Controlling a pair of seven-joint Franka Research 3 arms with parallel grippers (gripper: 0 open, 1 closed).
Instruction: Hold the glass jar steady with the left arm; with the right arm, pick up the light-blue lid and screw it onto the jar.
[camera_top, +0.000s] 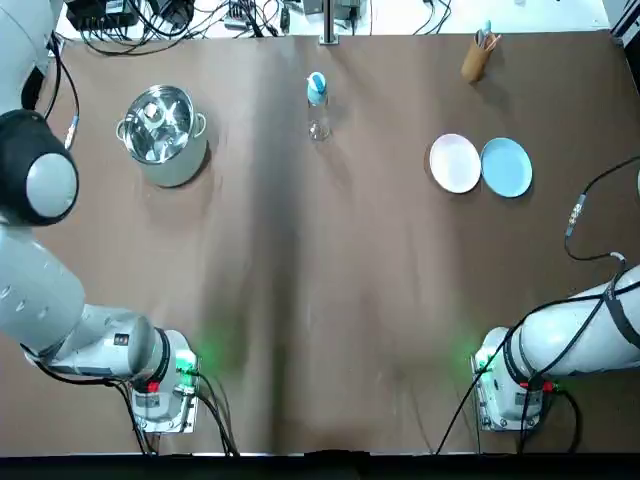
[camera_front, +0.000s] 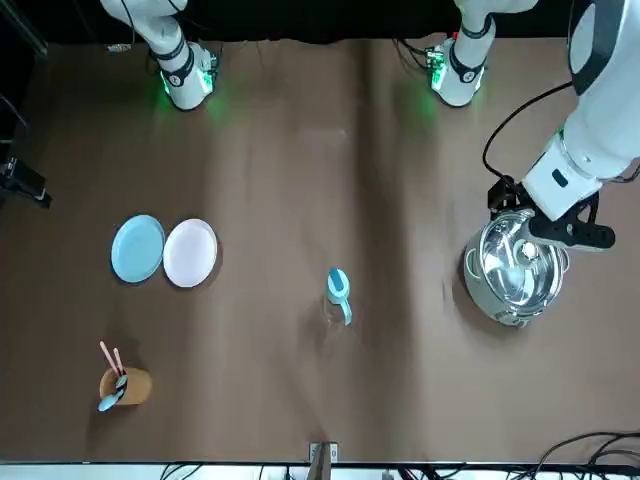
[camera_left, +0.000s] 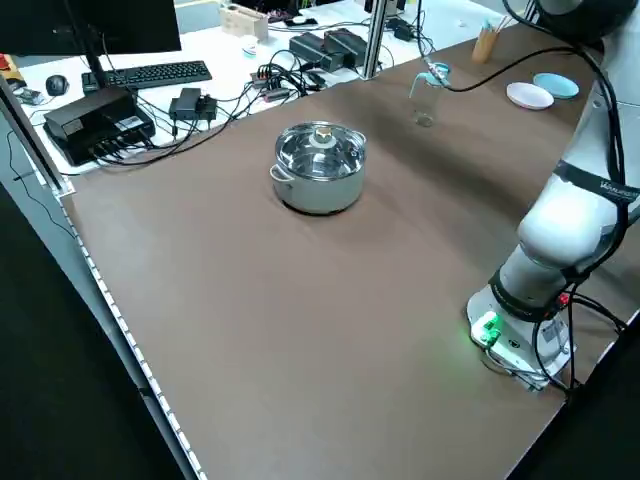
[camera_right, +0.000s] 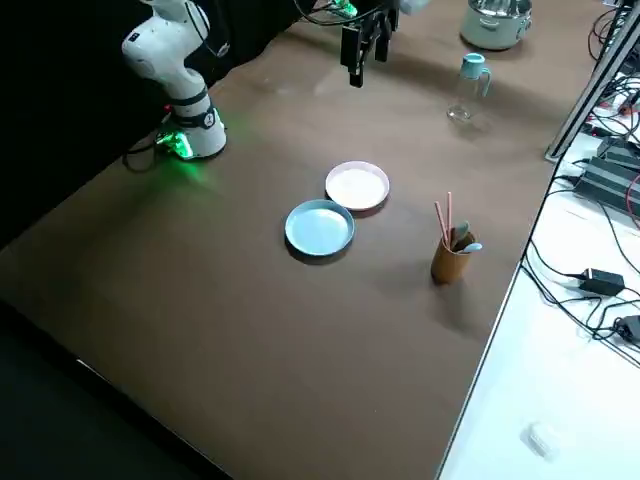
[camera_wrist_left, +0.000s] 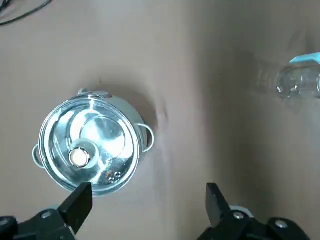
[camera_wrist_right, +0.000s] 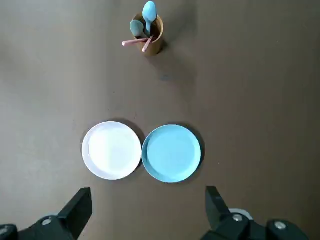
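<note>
The brown table fills the top view almost edge to edge. The left arm bulks along that picture's left side and the right arm curves in at its lower right, each base lit green near the bottom edge. The left gripper hangs above the table with its jaws wide apart and nothing between them; its wrist view looks down on the pot, with the jar farther off. The right gripper is likewise spread and empty, high over the two plates.

In the upper left of the top view stands a lidded steel pot (the knob on top catches the light). Right of centre, in the upper half, a white plate and a light-blue plate lie side by side, edges just touching. Near the upper right corner stands a tan cup holding utensils.

The glass jar stands upright at top centre, well apart from both grippers. The light-blue lid sits on its mouth.
</note>
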